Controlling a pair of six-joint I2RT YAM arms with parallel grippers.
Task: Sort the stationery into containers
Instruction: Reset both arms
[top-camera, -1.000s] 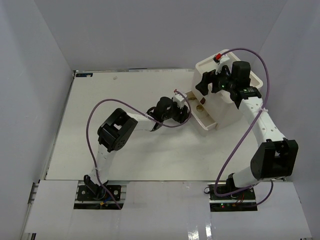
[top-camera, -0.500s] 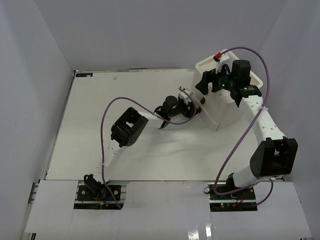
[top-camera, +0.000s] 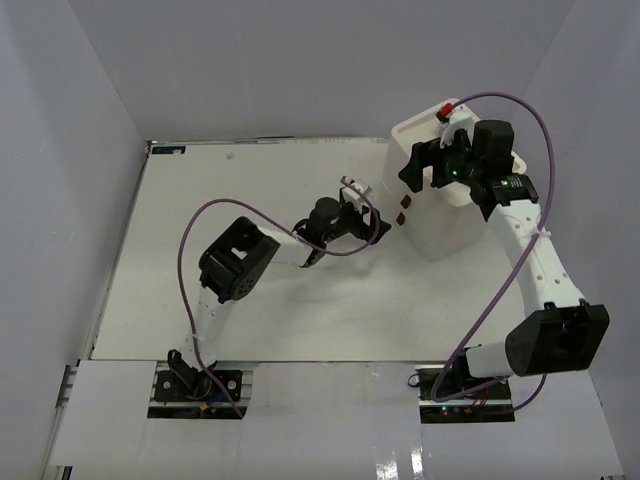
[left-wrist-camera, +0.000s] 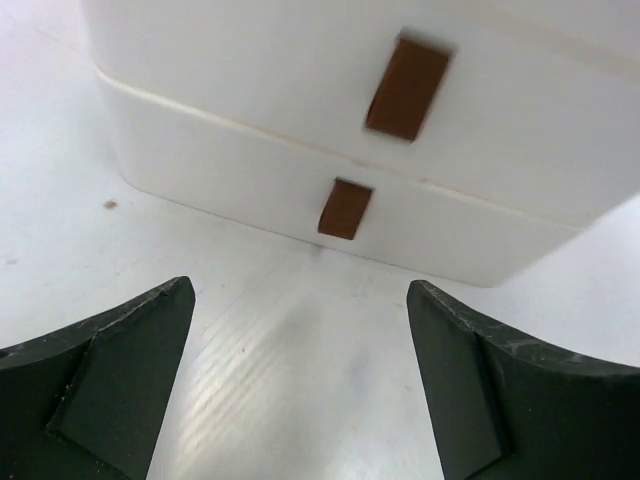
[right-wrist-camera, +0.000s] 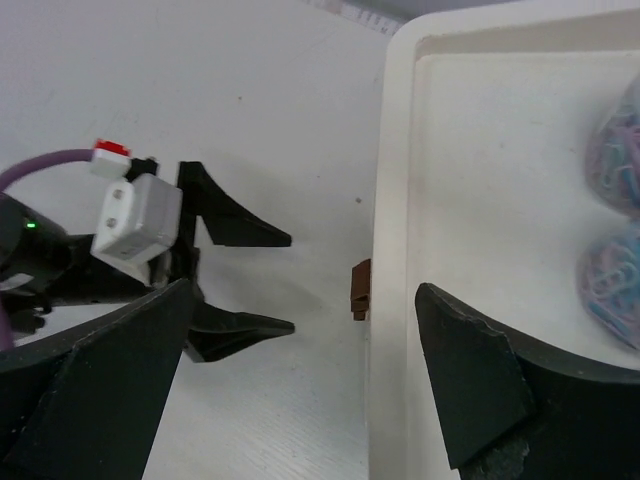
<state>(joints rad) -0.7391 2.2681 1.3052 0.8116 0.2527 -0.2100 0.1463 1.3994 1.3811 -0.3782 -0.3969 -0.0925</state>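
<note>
A: status on the box (top-camera: 442, 222)?

B: changed; a second ago one of the drawers (left-wrist-camera: 230, 160) stuck out toward centre frame in the overhead; half a second ago it was mostly in; now all fronts sit flush, handles (left-wrist-camera: 345, 208) in line; can't tell which drawer it was.

A: left gripper (top-camera: 378, 228)?

B: backed off, just left of the box, centre of the overhead; jaws apart, nothing between them; wrist view looks straight at the two handles over bare table (left-wrist-camera: 250, 330); not touching the box.

A: right gripper (right-wrist-camera: 303, 290)?

B: over the box at upper right of the overhead; jaws apart, empty; straddles the left rim of the tray (right-wrist-camera: 480, 200).

A: stationery?

B: two jars (right-wrist-camera: 612, 150) in the tray, right edge of the right wrist view, coloured bits inside; whatever went in the drawer is hidden now.

A: meaning?

B: my read: that batch is stowed and closed off; both grippers free for another pick, if anything is left; looks late in the task.
</note>
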